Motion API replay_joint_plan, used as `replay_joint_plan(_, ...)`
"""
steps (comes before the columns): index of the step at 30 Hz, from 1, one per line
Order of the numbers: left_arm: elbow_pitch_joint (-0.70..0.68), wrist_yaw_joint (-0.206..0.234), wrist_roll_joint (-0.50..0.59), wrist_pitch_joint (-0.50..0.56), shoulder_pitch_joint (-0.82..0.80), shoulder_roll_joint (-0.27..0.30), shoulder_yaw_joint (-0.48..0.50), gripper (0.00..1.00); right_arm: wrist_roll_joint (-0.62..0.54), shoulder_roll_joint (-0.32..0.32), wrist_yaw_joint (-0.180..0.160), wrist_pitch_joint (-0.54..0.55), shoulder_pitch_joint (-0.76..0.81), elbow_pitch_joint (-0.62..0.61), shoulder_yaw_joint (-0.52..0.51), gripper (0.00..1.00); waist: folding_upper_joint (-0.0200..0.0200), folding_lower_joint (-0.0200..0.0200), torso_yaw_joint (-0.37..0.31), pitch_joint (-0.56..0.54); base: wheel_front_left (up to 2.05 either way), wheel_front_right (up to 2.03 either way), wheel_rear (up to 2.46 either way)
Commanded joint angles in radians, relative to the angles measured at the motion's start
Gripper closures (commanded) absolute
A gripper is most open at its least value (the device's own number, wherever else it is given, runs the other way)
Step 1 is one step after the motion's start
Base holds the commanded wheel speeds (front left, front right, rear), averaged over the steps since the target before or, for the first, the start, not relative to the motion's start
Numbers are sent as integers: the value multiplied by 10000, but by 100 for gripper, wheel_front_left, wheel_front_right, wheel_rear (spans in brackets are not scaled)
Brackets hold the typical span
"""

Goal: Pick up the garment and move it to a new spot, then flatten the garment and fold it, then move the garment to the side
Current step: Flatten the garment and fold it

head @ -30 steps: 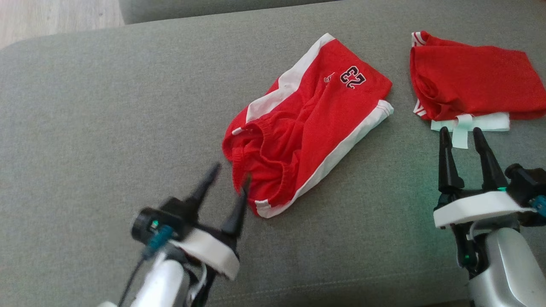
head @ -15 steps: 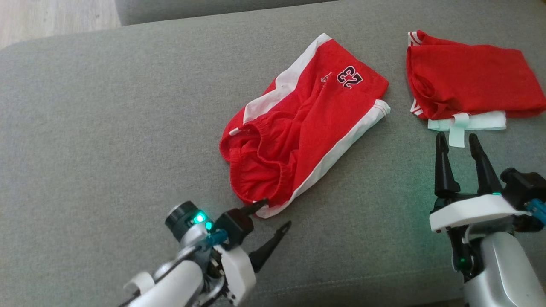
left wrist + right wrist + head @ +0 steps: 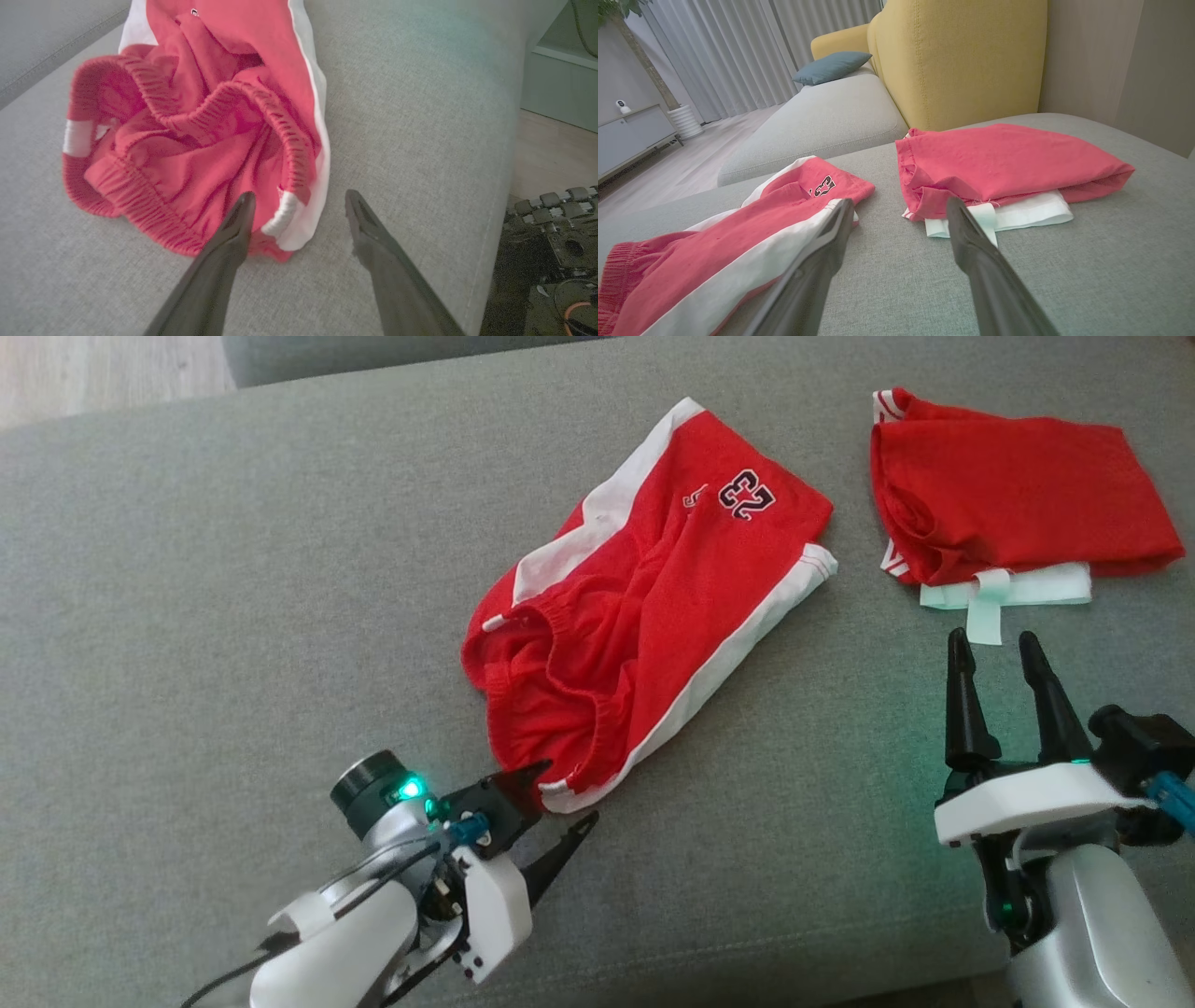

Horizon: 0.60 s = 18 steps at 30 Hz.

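Change noted: a second ago the left gripper (image 3: 570, 791) stood beside the left edge of the red shorts (image 3: 644, 607), fingers pointing up the head view. It has since turned and now sits at the near corner of the shorts' waistband, fingers aimed across that corner. The whole head view has also shifted slightly, which is camera movement; the shorts have not moved on the grey sofa cushion (image 3: 233, 569).

Left gripper: fingers spread wide, holding nothing. In the left wrist view (image 3: 300, 193) the white-banded waistband corner of the shorts (image 3: 201, 121) lies between the two fingers, and one finger overlaps the red fabric. Contact cannot be confirmed.

Right gripper (image 3: 990, 636): fingers spread, holding nothing, well to the right of the shorts and clear of them. Its tips stand just short of a white cloth (image 3: 1036, 588) that lies beneath a folded red garment (image 3: 1018, 495).

The shorts lie crumpled, waistband gaping open, number patch at the far end.
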Motion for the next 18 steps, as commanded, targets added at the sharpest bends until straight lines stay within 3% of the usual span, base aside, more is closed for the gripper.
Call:
replay_joint_plan(1, -228, 15, -151, 54, -609, 275, 232, 0, 6, 50, 31, 16, -268, -290, 237, 0, -1, 0, -12, 48, 0, 0, 0)
replay_joint_plan(13, 334, 14, -278, 267, -1192, 311, -117, 0, 36, 83, 31, -11, -354, -324, 249, 0, -1, 0, -18, 254, 0, 0, 0)
replay_joint_plan(14, 368, 14, -308, 291, -1219, 308, -144, 13, 37, 85, 31, -13, -354, -325, 246, 0, -1, 0, -12, 261, 0, 0, 0)
replay_joint_plan(15, 386, 14, -352, 312, -1244, 308, -194, 47, 37, 87, 31, -13, -355, -323, 243, 0, -1, 0, -5, 265, 0, 0, 0)
replay_joint_plan(16, 394, 14, -413, 328, -1266, 311, -255, 62, 37, 88, 31, -12, -358, -320, 239, 0, -1, 0, 4, 272, 0, 0, 0)
replay_joint_plan(17, 396, 14, -498, 351, -1287, 318, -321, 84, 36, 90, 31, -8, -362, -316, 238, 0, -1, 0, 12, 279, 0, 0, 0)
replay_joint_plan(18, 393, 14, -566, 357, -1314, 330, -369, 100, 35, 91, 31, -1, -367, -310, 241, 0, -1, 0, 24, 284, 0, 0, 0)
